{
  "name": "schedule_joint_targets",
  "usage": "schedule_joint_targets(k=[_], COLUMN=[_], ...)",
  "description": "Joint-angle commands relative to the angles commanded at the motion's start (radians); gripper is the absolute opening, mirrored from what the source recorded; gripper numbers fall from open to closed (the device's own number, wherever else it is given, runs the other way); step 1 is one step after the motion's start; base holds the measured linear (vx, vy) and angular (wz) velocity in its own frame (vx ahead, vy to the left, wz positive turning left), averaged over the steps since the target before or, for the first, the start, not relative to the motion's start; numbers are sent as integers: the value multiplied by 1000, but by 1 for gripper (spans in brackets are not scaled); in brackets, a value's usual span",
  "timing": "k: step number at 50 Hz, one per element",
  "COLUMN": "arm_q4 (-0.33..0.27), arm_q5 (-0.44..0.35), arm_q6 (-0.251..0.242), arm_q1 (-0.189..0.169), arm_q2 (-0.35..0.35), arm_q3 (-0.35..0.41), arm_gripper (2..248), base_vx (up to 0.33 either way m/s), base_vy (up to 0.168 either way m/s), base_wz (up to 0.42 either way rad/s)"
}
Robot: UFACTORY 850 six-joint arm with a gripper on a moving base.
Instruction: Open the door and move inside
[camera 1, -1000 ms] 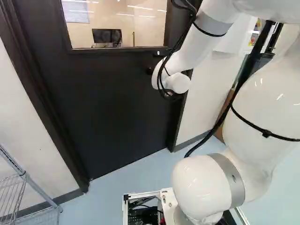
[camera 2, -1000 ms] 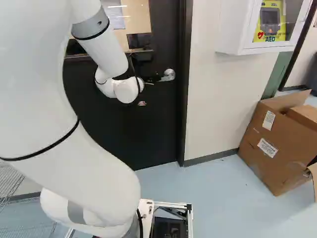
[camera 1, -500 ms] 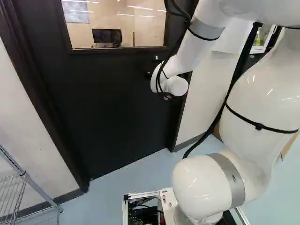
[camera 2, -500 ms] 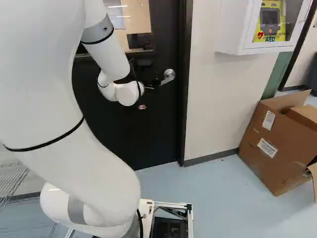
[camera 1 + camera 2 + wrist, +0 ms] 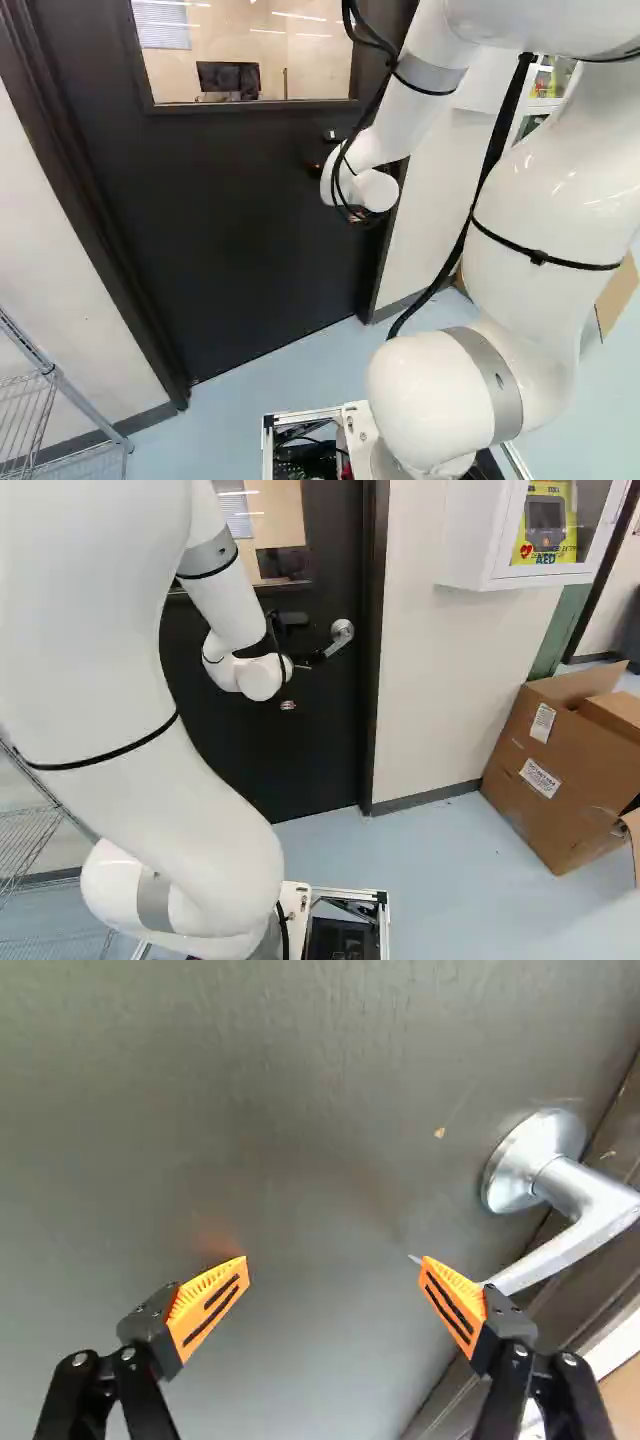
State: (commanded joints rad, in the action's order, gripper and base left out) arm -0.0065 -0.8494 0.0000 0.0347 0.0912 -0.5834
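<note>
One pincer [image 5: 314, 659] spread wide, open gap inside, handle [image 5: 590, 1205] close alongside, doorframe edge [image 5: 617, 1140] beyond

Saw a brown box [image 5: 570, 825] on the blue floor [image 5: 430, 880] at the right of the right base view, flaps open, two white labels [image 5: 540, 777] on one side. Noted a white cabinet [image 5: 470, 540] on the pale wall [image 5: 450, 660] above, with a yellow case [image 5: 567, 542] inside. Found a wire rack [image 5: 85, 405] at the left of the left base view. Glimpsed a dark monitor [image 5: 228, 78] and blinds [image 5: 162, 25] near that view's top.
</note>
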Motion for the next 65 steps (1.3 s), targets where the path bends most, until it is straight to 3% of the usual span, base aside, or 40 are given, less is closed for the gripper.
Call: schedule_joint_targets(k=[29, 53, 65], arm_q4=[0, 0, 0], arm_q5=[0, 0, 0], arm_q6=[0, 0, 0], arm_q1=[0, -19, -34], arm_q2=[12, -144, -194], arm_q3=[7, 118, 138], arm_gripper=[247, 247, 247], base_vx=[0, 0, 0], base_vy=[0, 0, 0], base_wz=[0, 0, 0])
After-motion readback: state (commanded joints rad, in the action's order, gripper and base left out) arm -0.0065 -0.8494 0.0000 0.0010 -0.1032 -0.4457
